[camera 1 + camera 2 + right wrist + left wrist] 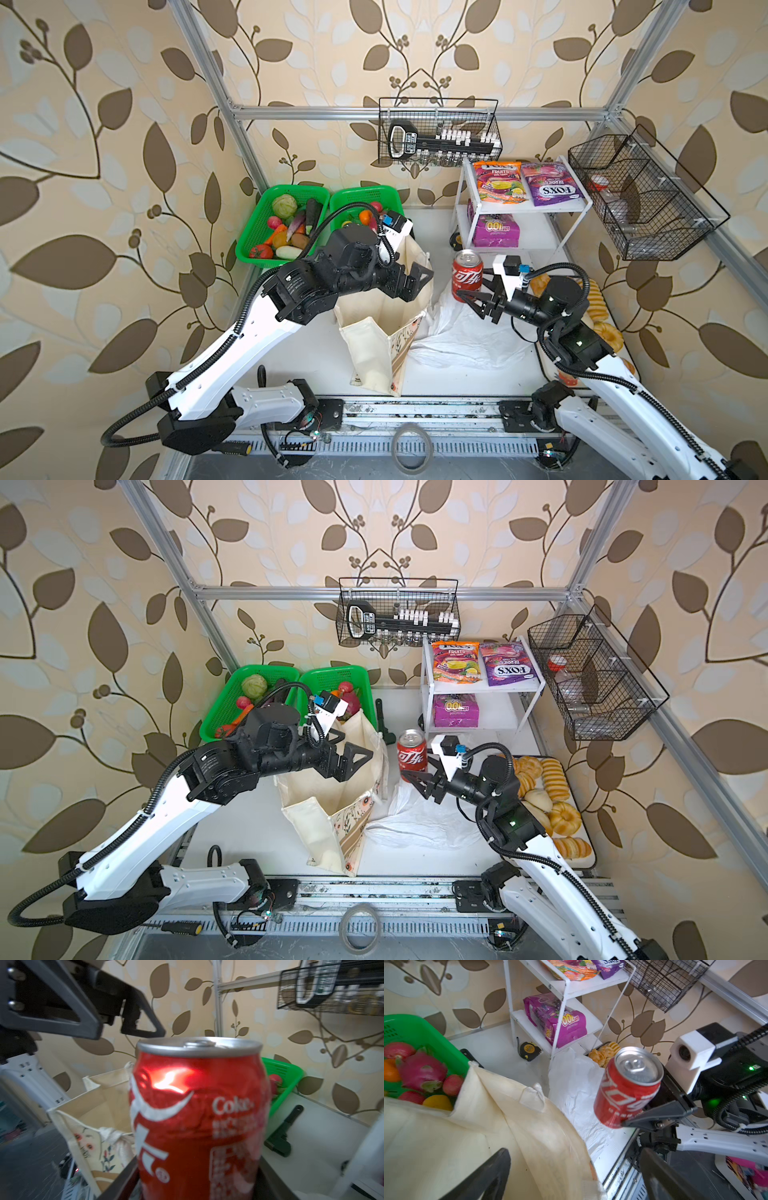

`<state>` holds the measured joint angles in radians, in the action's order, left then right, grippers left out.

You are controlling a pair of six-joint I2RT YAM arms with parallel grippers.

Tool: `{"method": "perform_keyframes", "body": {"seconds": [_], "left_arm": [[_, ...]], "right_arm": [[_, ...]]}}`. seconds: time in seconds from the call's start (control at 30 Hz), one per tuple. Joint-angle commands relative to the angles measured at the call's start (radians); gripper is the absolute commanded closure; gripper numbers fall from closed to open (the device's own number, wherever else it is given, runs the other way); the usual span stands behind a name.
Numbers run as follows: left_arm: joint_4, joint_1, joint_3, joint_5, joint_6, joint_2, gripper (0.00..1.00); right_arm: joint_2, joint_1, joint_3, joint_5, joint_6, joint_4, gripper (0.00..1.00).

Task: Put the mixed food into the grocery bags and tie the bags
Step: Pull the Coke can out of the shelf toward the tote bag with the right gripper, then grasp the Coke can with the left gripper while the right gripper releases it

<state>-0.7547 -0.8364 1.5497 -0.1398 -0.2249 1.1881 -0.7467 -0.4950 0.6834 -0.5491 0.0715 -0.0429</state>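
My right gripper (471, 284) (197, 1184) is shut on the red soda can (467, 272) (627, 1088), holding it a little tilted above the crumpled white plastic bag (465, 340) (419, 820). The cream cloth tote (374, 345) (316, 812) stands open just left of it. My left gripper (417, 282) (574, 1178) hangs open over the tote's rim, holding nothing. Toy fruits, among them a pink dragon fruit (421, 1072), lie in a green basket (365, 195) behind the tote. An orange FOX'S pouch (498, 183) and a purple packet (548, 183) lie on the white shelf's top.
A second green basket (266, 224) holds vegetables at the back left. The white shelf rack (536, 688) stands at the back right, a bread tray (586, 825) lies under the right arm, and wire baskets (648, 199) hang on the frame. A tape measure (528, 1050) and a black tool (382, 725) lie on the table.
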Motion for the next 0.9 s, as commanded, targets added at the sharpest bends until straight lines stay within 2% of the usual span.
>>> {"method": "perform_keyframes", "body": {"seconds": [0.0, 0.13, 0.37, 0.6, 0.7, 0.87], "left_arm": [[0.048, 0.003, 0.059, -0.133, 0.021, 0.001, 0.01], [0.073, 0.002, 0.056, -0.216, 0.023, -0.004, 0.01], [0.018, 0.002, 0.086, -0.274, 0.055, 0.03, 0.01], [-0.124, 0.002, 0.166, -0.205, 0.1, 0.106, 0.01], [-0.154, 0.0, 0.185, -0.224, 0.118, 0.132, 0.01], [-0.173, 0.0, 0.199, -0.227, 0.137, 0.154, 0.1]], "right_arm": [[-0.029, -0.087, 0.105, 0.039, -0.144, 0.085, 0.5], [-0.079, -0.141, 0.172, 0.047, -0.203, 0.138, 0.5], [-0.139, -0.166, 0.244, 0.017, -0.274, 0.184, 0.5], [-0.172, -0.175, 0.301, 0.0, -0.329, 0.2, 0.5], [-0.18, -0.177, 0.322, -0.003, -0.349, 0.209, 0.5], [-0.198, -0.181, 0.353, 0.002, -0.369, 0.236, 0.5]]}}
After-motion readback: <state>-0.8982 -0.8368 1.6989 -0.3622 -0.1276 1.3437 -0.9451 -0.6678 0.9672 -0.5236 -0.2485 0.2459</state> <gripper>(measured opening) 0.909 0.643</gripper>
